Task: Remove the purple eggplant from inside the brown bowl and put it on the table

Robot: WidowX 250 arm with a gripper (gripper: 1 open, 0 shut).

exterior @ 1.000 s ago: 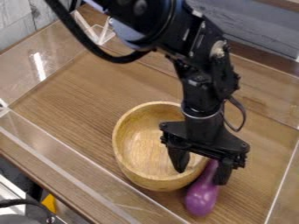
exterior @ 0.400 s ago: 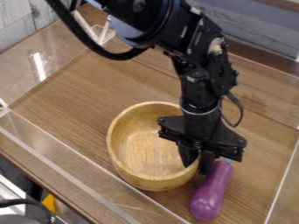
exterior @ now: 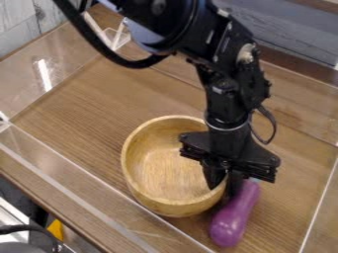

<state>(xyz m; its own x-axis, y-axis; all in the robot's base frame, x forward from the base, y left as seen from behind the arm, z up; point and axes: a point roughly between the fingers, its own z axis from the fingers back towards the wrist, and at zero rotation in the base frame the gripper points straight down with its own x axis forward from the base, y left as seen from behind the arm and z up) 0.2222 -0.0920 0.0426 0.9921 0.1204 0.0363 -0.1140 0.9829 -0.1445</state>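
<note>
Eggplant [exterior: 234, 217] lies on tabletop [exterior: 106, 109] beside empty bowl [exterior: 148, 193]; gripper [exterior: 228, 179] narrow at bowl's right rim, beside eggplant, whether gripping unclear.

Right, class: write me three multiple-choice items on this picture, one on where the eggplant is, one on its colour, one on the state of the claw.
1. Where does the purple eggplant lie?
A. inside the brown bowl
B. on the table, outside the bowl's rim
C. up against the far wall

2. What colour is the eggplant?
A. green
B. yellow
C. purple

3. How does the claw stand?
A. fingers drawn together, pointing down
B. spread wide open
C. turned to point sideways

Answers:
1 B: it rests on the table by the near right side of the brown bowl, whose hollow is bare.
2 C: its glossy skin is purple.
3 A: the dark fingers point down close together at the bowl's rim, left of the eggplant's upper end; whether they pinch it cannot be told.
</note>
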